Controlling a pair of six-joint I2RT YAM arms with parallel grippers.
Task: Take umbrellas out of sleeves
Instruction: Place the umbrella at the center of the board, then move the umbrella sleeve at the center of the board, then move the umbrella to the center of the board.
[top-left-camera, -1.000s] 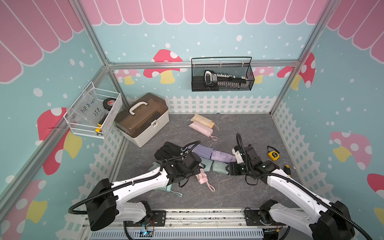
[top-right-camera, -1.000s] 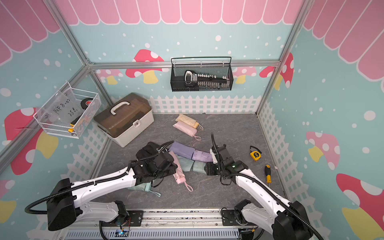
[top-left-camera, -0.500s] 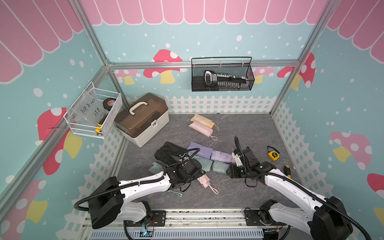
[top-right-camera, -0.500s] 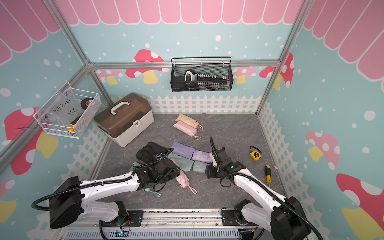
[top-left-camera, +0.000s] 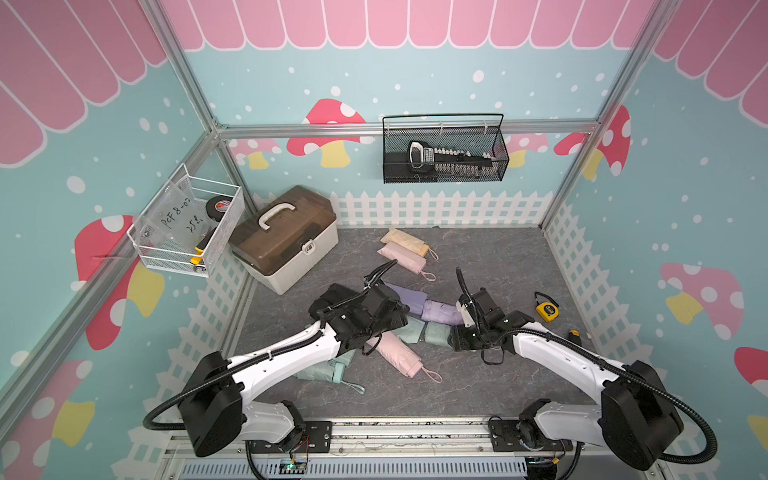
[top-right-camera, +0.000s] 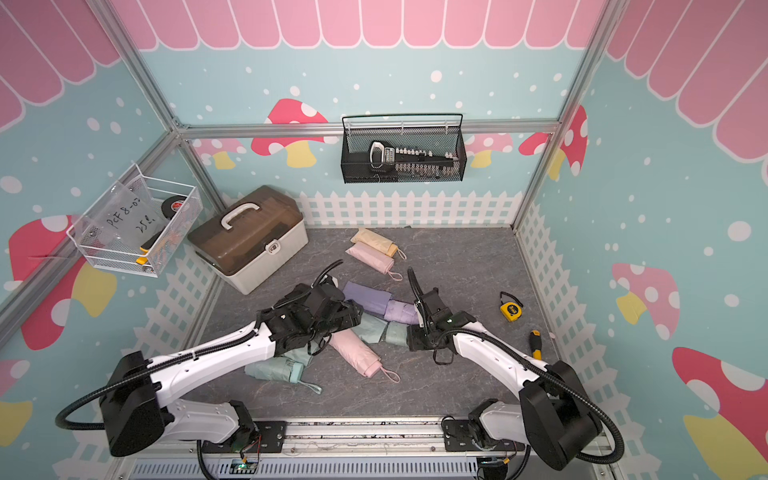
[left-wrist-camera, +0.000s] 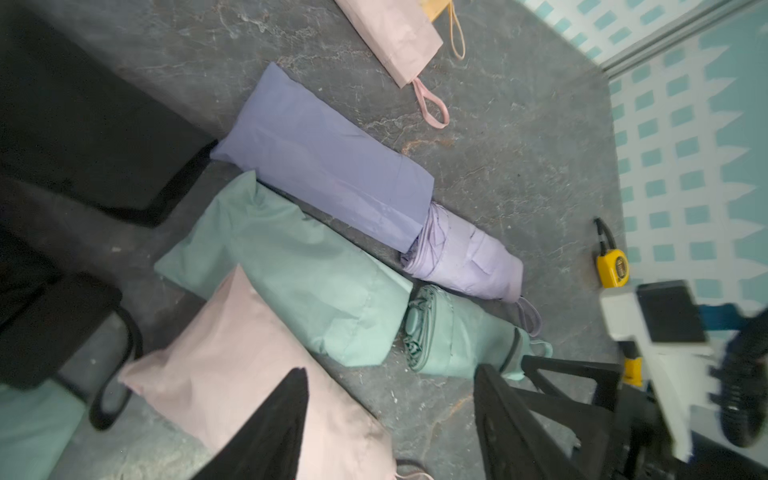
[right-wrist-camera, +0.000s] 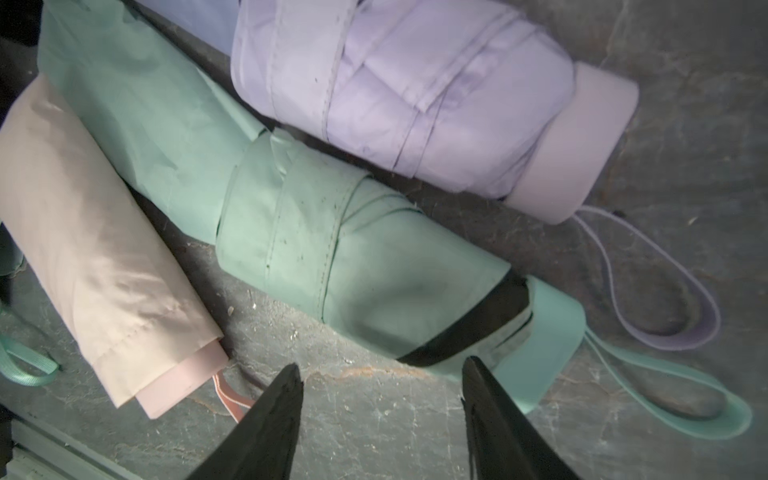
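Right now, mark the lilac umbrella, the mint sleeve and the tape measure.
lilac umbrella (left-wrist-camera: 465, 257), left wrist view, middle of the pleated body.
mint sleeve (left-wrist-camera: 291, 266), left wrist view, middle of the flat pouch.
tape measure (top-left-camera: 546, 309), in a top view, yellow case.

A brown-lidded case (top-left-camera: 286, 239) with a white handle sits at the back left of the grey floor (top-left-camera: 498, 257). A black mesh basket (top-left-camera: 444, 176) on the rear wall holds a socket set (top-left-camera: 440, 156). A white wire basket (top-left-camera: 226, 226) holds a black tape roll (top-left-camera: 219, 205). A yellow tape measure (top-left-camera: 546, 309) lies near a screwdriver (top-right-camera: 535, 344)
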